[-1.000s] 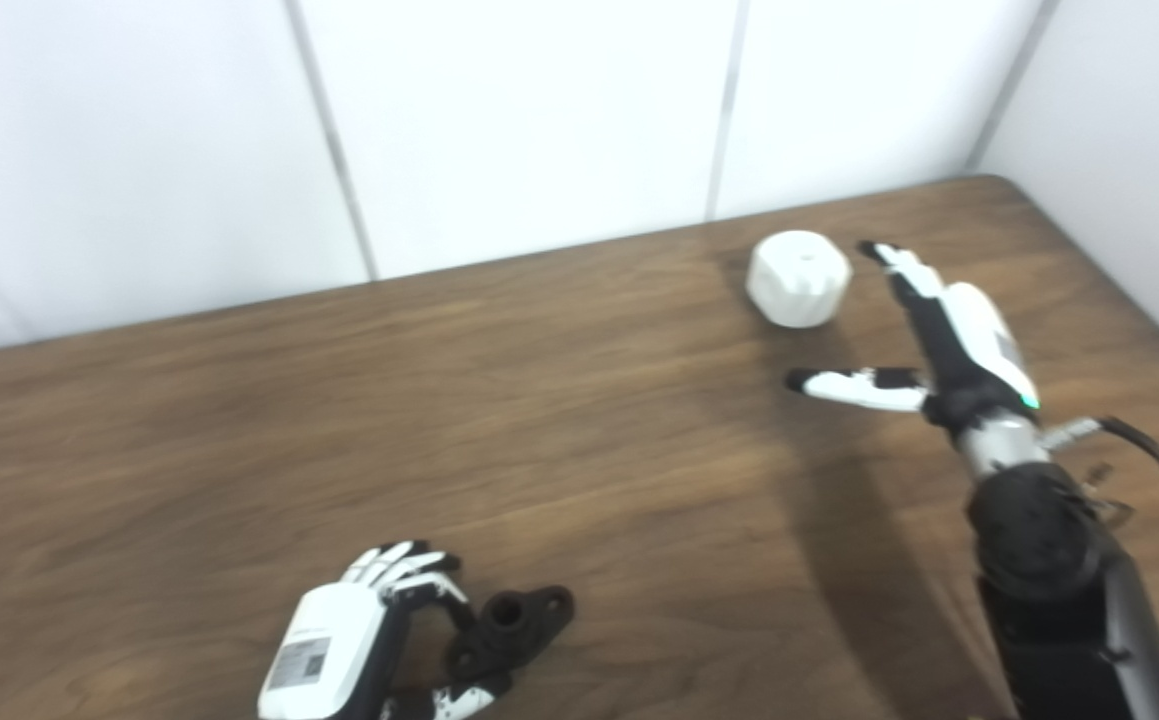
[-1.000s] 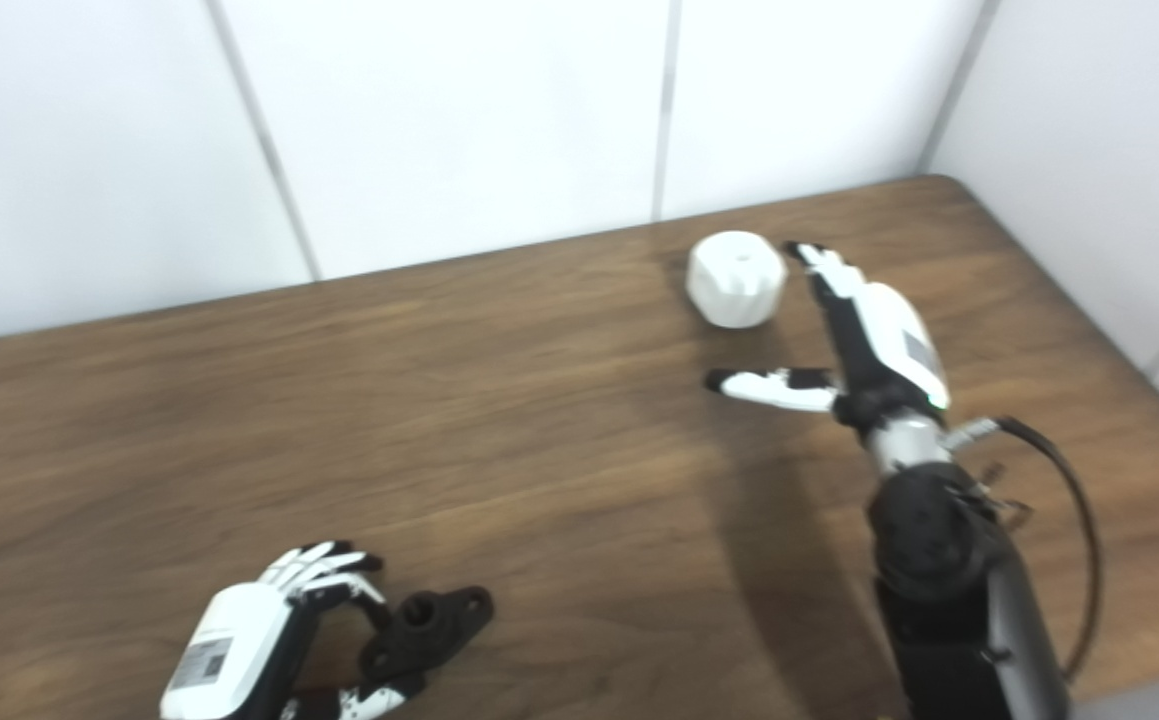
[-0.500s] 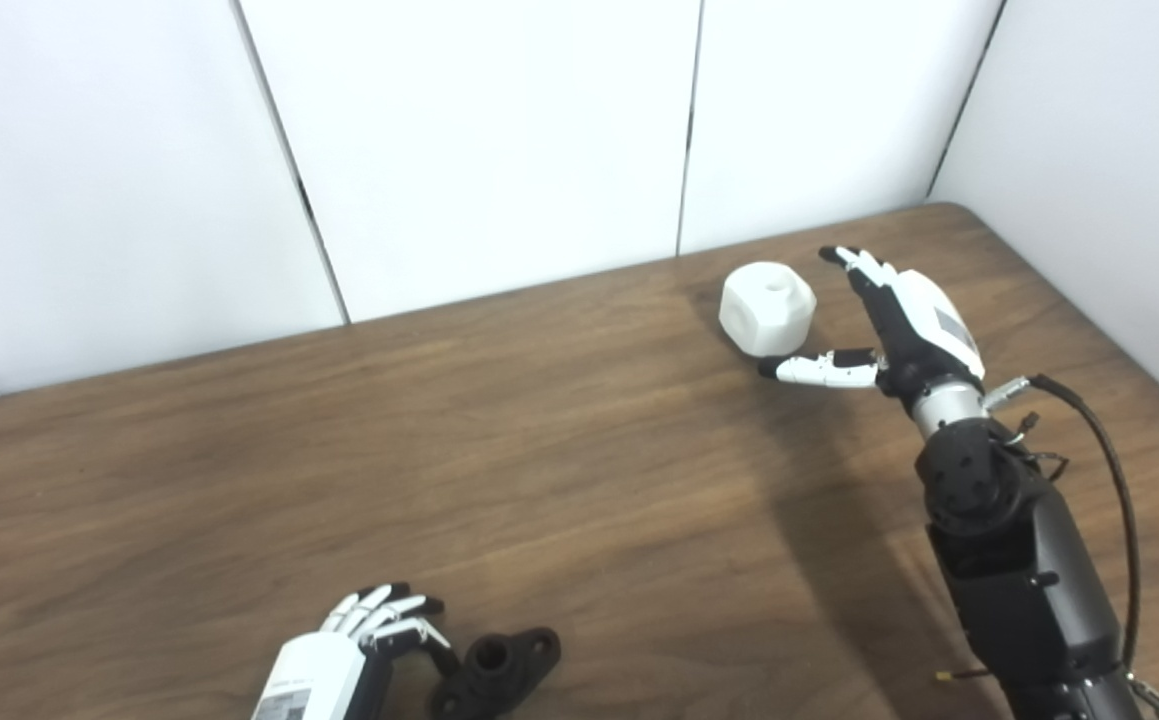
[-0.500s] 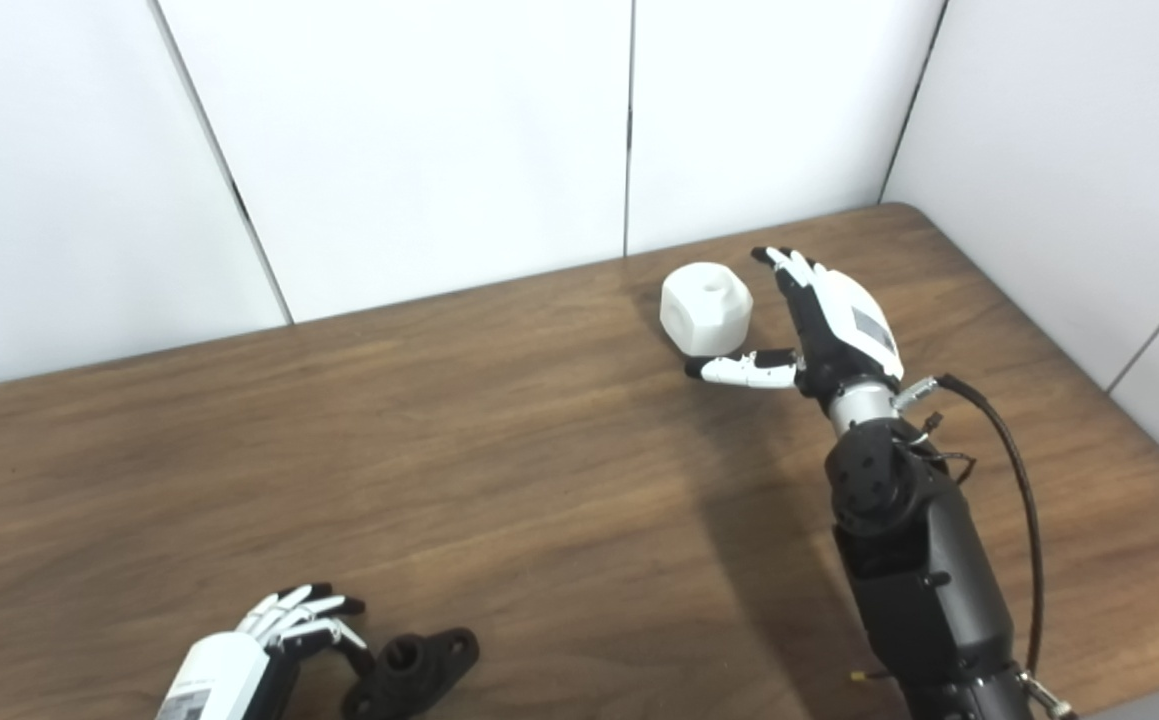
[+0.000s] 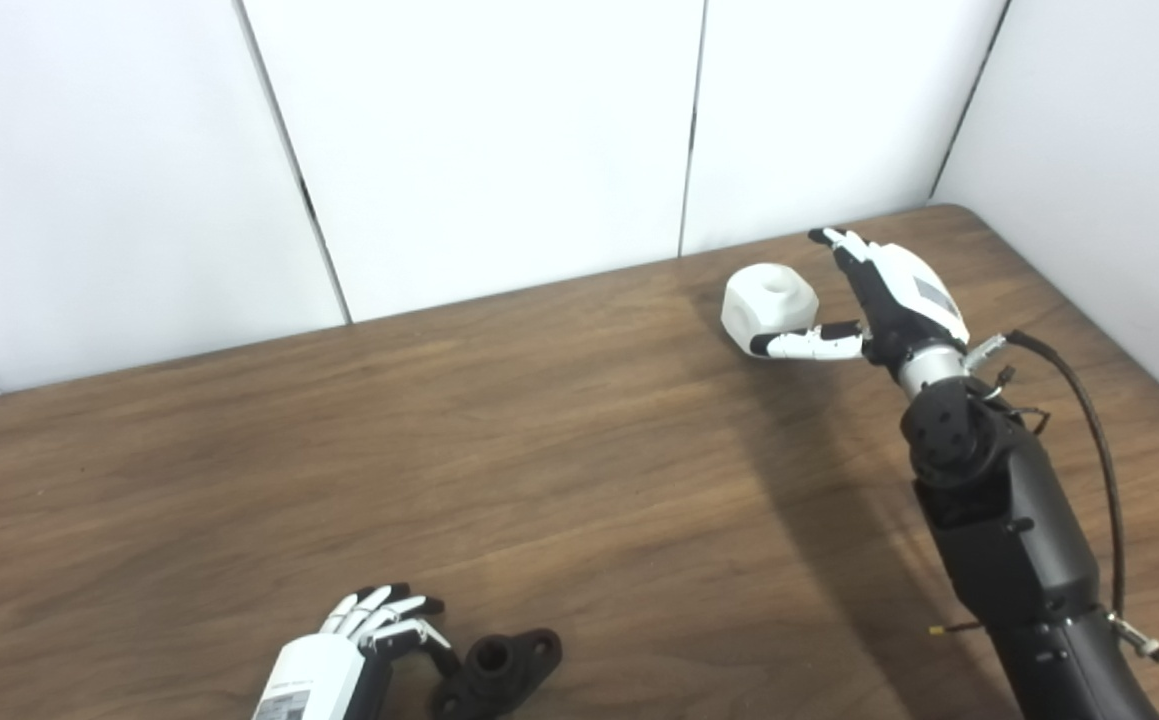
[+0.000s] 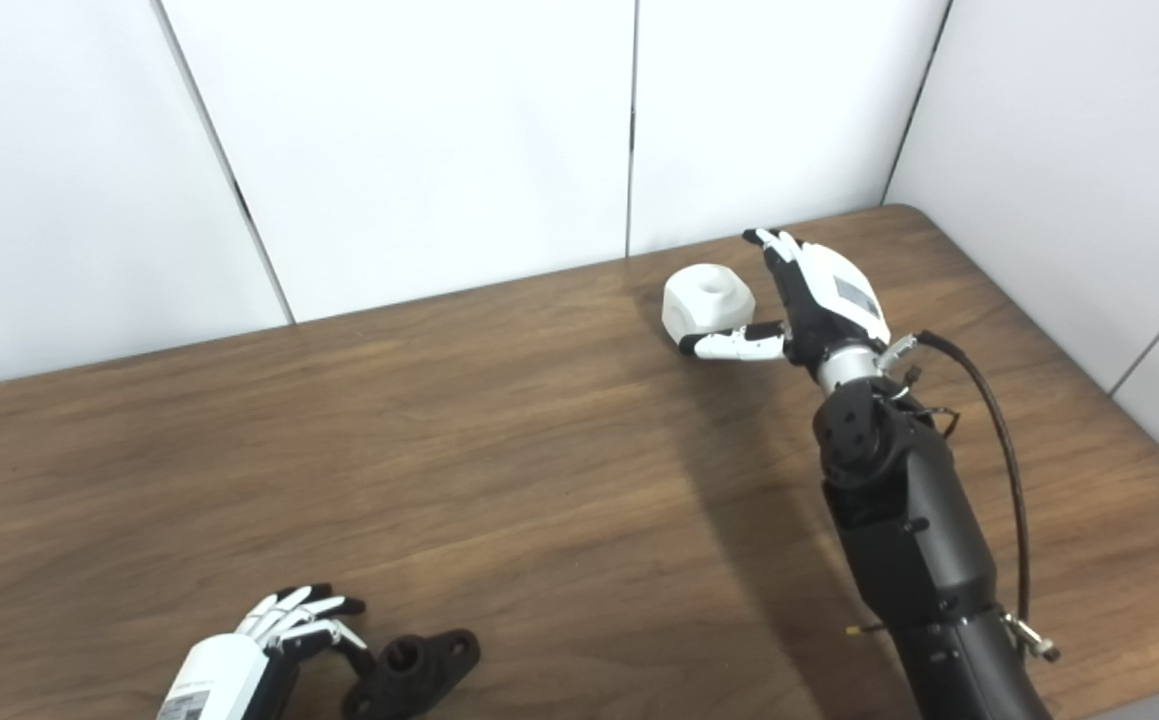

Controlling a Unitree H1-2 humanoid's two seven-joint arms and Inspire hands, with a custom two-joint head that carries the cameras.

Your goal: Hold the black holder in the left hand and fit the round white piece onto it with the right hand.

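The round white piece (image 5: 769, 308) is found near the far edge of the table (image 5: 499, 460), toward the far right corner, standing upright on its base with a small hole facing up. The right hand (image 5: 884, 300) is held just to the right of it, the thumb stretched out low across the near side of the piece and the other fingers raised beside its far right side. The fingers are spread apart and nothing is clamped; whether the thumb is actually touching the piece cannot be told. The coming move is judged to turn on this: the piece lies to the left of the palm, inside the open span between thumb and fingers, so a closing of the hand around it is what appears to be called for.

The black holder (image 6: 414, 668) is lying flat at the near edge of the table, toward the near left corner, its long axis running from near left to far right, with a raised round socket at its middle. The left hand (image 6: 259, 650) is placed just to its left, fingers curled but apart, with their tips at the holder's left end; a firm hold is not shown. The two parts are well apart, each nearer its own hand.

No containers are seen on the table.
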